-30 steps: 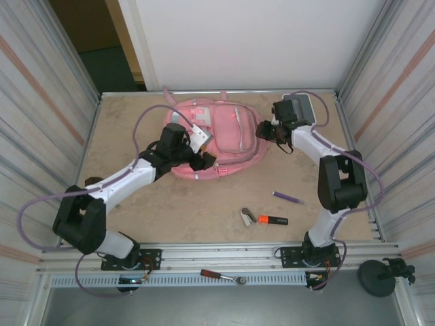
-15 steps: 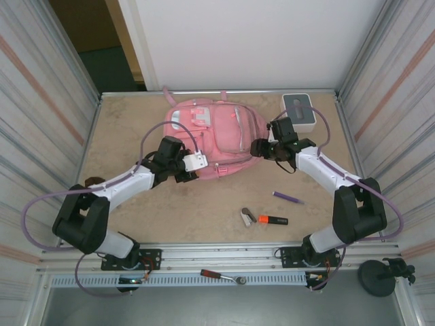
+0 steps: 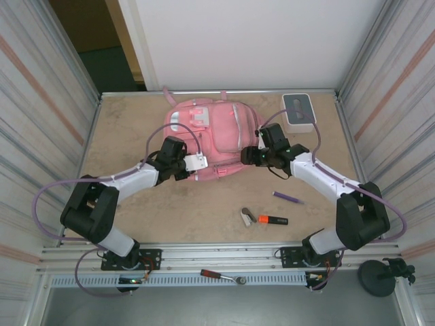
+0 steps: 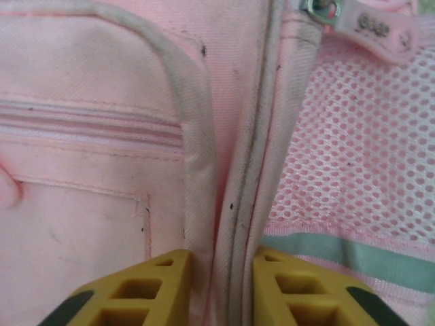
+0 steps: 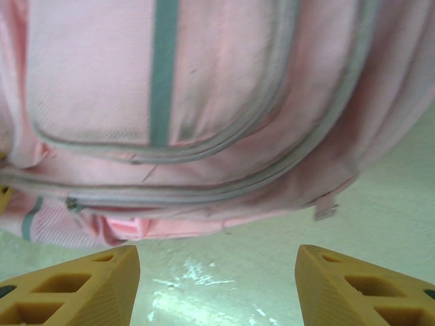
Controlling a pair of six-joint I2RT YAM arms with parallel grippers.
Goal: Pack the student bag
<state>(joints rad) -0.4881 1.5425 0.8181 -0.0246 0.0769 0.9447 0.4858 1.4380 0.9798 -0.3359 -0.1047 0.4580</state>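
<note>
The student bag (image 3: 216, 129) lies flat toward twelve o'clock on the table (image 3: 136, 204). At its seven o'clock edge, the left gripper (image 4: 221, 288) pinches a piped seam between its fingers. At four o'clock, the right gripper (image 5: 217, 288) hangs with its fingers spread wide, just off the fabric.

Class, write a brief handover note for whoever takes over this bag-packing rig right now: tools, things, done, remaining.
Left tool: shut on a piped seam of the student bag, beside its mesh pocket.
Right tool: open, empty, low over the table at the bag's right-hand edge.
Bag lies flat at the table's far middle; zips in view look closed.
Purple pen, orange marker and a small grey-white item lie loose near the front; white box far right.
Done: nothing visibly packed. To do: open the bag, load the loose items.
</note>
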